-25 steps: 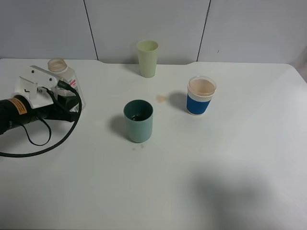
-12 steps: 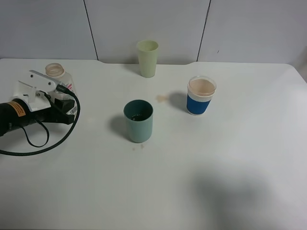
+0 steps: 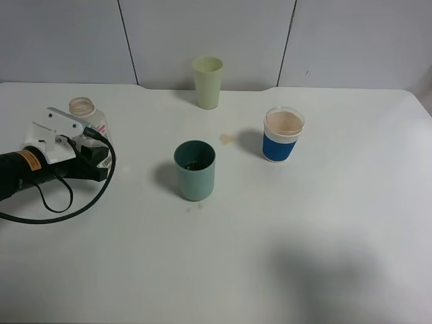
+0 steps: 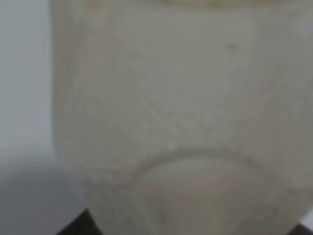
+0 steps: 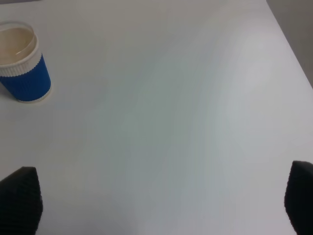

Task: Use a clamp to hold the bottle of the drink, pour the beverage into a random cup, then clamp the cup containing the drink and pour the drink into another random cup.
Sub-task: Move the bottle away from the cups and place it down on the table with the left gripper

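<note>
L fingers flank the bottle, upright at the left of the tabletop; can't tell if clamped. R fingers spread wide, nothing btwn. Drink shows in the blue cup, so pour 1 prob. done; cup-to-cup pour not yet.

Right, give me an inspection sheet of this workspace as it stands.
Surface: white table, small brownish stain between the cups.
Job's things: uncapped bottle upright at left; teal cup in the middle; pale green cup at the back; blue cup holding light brown drink.
Clutter: nothing seen.
Grippers: left gripper at the bottle, grip unclear; right gripper open, empty.
Cables: black cable looped near the left gripper.
Surroundings: grey wall panels.
</note>
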Controlling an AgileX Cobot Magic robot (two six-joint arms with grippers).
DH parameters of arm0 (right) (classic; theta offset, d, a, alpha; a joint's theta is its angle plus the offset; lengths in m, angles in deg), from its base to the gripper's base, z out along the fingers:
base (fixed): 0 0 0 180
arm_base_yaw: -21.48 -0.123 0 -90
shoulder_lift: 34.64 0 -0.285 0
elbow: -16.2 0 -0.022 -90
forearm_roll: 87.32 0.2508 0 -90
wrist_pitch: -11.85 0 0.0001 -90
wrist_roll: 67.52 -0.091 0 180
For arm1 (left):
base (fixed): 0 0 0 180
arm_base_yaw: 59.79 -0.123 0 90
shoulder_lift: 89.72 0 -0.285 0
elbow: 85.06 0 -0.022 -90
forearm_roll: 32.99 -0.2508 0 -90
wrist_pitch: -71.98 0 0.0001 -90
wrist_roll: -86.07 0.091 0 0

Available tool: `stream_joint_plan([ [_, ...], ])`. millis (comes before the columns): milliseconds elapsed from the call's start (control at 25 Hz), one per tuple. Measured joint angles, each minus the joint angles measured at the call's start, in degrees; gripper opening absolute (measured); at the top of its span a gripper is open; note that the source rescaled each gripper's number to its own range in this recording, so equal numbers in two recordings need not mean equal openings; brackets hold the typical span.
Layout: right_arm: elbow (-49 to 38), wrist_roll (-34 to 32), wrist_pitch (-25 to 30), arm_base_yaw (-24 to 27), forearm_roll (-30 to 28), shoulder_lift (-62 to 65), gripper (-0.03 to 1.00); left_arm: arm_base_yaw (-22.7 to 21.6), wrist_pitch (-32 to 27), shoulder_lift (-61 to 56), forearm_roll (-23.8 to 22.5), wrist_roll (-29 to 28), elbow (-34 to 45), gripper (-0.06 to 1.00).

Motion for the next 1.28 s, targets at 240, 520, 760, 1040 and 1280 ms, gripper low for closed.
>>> stream_joint_plan([
  [240,0.0,0.0,0.0,0.0,0.0,0.0,0.99,0.0,0.4,0.2,0.0,0.3,0.0,0.07],
  [520,0.0,0.0,0.0,0.0,0.0,0.0,0.99,0.0,0.5,0.7,0.0,0.5,0.0,0.07],
  [760,0.0,0.0,0.0,0.0,0.0,0.0,0.99,0.0,0.8,0.8,0.0,1.1,0.0,0.07],
  [1040,0.0,0.0,0.0,0.0,0.0,0.0,0.99,0.0,0.8,0.8,0.0,1.9,0.0,0.35],
  [1280,0.0,0.0,0.0,0.0,0.0,0.0,0.99,0.0,0.8,0.8,0.2,1.8,0.0,0.96],
])
